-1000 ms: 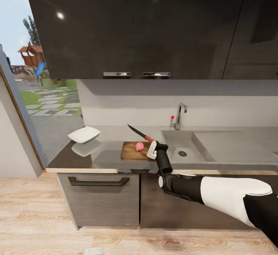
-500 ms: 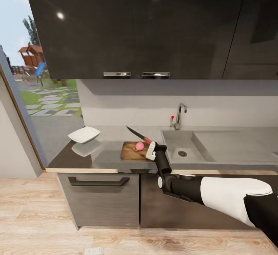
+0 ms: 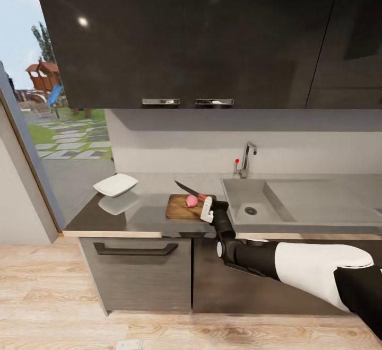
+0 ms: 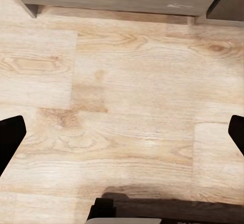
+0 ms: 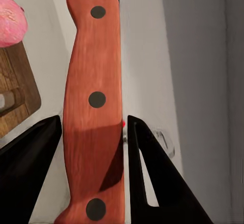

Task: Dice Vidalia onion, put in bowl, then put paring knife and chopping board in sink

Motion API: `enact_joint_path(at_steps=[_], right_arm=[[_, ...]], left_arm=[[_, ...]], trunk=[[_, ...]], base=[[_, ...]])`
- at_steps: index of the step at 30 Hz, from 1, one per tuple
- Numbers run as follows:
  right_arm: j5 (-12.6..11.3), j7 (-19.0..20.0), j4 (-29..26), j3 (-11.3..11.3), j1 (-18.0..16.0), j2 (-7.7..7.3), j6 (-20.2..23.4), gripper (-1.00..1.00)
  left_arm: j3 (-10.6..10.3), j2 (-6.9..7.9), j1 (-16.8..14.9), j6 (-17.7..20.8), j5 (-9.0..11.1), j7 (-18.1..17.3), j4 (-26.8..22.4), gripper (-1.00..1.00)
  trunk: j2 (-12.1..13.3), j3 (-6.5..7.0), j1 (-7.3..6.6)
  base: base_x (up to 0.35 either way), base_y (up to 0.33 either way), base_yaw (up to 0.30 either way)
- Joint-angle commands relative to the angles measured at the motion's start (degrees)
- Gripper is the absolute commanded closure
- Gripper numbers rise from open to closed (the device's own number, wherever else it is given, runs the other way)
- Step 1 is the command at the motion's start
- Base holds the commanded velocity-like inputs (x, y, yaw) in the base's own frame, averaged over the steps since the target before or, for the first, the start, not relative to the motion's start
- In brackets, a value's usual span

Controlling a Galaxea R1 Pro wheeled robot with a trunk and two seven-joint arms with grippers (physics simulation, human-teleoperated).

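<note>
The pinkish Vidalia onion [image 3: 191,200] [image 5: 10,20] rests whole on the brown chopping board [image 3: 180,208] [image 5: 15,81], which lies on the grey countertop [image 3: 143,215] left of the sink [image 3: 253,207]. My right gripper [image 3: 208,208] [image 5: 94,132] is shut on the paring knife [image 3: 188,190] by its red handle [image 5: 96,102]. The dark blade slants up and left, just over the far side of the onion; I cannot tell whether it touches. The white bowl [image 3: 115,184] sits at the counter's left end. My left gripper [image 4: 122,137] hangs open over the wooden floor.
The chrome tap [image 3: 245,160] with its red knob stands behind the sink. Dark wall cabinets [image 3: 201,37] hang low over the counter. A window [image 3: 48,106] opens at the left. Dark base cabinets [image 3: 138,270] stand under the counter.
My right gripper has dropped and the knife blade has tilted downward, coming close over the onion. Onion, board and bowl have stayed put.
</note>
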Motion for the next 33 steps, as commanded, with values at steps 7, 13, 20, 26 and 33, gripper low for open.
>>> enact_joint_path(at_steps=[7,13,20,26,33], right_arm=[[-0.30,-0.41,-0.09,0.12,-0.12,-0.07,2.85,1.00],[-0.31,-0.36,0.25,-0.04,-0.12,-0.17,2.98,1.00],[-0.45,0.84,0.62,0.11,-0.12,-0.18,2.99,1.00],[-0.39,4.16,1.07,0.20,-0.12,-0.19,2.99,1.00],[-0.39,4.29,1.09,0.28,-0.12,-0.11,2.99,1.00]], left_arm=[[-0.24,-0.03,-0.13,-0.45,0.45,0.06,0.28,-1.00],[-0.22,-0.03,-0.13,-0.45,0.45,0.05,0.28,-1.00],[-0.23,-0.03,-0.13,-0.45,0.45,0.06,0.28,-1.00],[-0.22,-0.03,-0.13,-0.45,0.45,0.06,0.28,-1.00],[-0.21,-0.03,-0.13,-0.45,0.45,0.06,0.28,-1.00]], trunk=[[-0.09,-0.10,0.02],[-0.09,-0.10,0.02],[-0.09,-0.10,0.02],[-0.09,-0.10,0.02],[-0.09,-0.10,0.02]], base=[[0.000,0.000,0.000],[0.000,0.000,0.000],[0.000,0.000,0.000],[0.000,0.000,0.000],[0.000,0.000,0.000]])
